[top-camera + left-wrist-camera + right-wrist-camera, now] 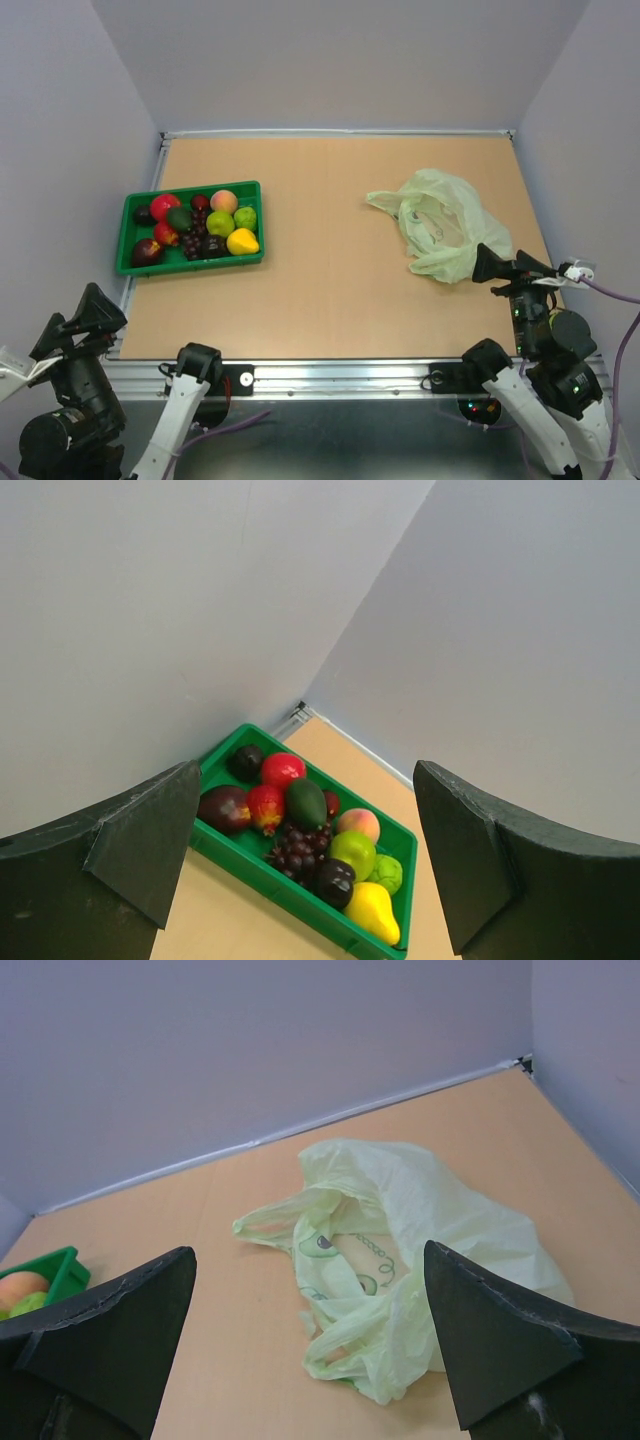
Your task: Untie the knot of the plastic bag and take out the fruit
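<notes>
Plastic bag [440, 225] lies crumpled at 3 o'clock, no knot that we see. Fruit [195, 228] sits in green tray [190, 193] at 9 o'clock. Left gripper [100, 308], right gripper [508, 266] wide open, both empty. We think job looks done; next, just check bag for leftovers.

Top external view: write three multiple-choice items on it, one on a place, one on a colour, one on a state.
1. Where does the plastic bag lie?
A. on the right side of the table
B. at the left edge
C. hanging from a gripper

2. What colour is the tray holding the fruit?
A. blue
B. green
C. white

3. How do the left gripper and right gripper stand?
A. both shut
B. one shut on the bag
C. both open, empty

Answers: 1 A, the bag lies crumpled right of centre; 2 B, its walls are bright green; 3 C, each wrist view shows fingers spread wide, gripping nothing.
</notes>
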You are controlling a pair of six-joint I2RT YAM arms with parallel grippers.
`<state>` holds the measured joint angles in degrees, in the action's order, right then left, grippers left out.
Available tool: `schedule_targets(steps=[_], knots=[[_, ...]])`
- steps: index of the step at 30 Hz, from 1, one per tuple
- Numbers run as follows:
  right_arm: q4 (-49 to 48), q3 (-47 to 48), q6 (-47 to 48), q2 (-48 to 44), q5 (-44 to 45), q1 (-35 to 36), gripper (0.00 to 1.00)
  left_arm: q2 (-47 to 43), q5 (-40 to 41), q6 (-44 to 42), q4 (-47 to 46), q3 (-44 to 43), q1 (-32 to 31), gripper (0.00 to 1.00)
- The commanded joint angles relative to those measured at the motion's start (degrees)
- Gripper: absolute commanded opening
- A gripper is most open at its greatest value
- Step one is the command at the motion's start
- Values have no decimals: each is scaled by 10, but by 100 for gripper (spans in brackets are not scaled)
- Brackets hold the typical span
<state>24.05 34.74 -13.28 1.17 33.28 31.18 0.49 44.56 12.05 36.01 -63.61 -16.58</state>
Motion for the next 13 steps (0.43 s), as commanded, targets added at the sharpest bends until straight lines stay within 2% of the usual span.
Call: schedule_targets(steps=[1,13], knots=[[-8,-6,4,0,-9,0,100,-81,22,10,-23,19,-5,99],[-7,-8,4,-2,-11,0,100,-83,31,13,-44,31,-17,98]])
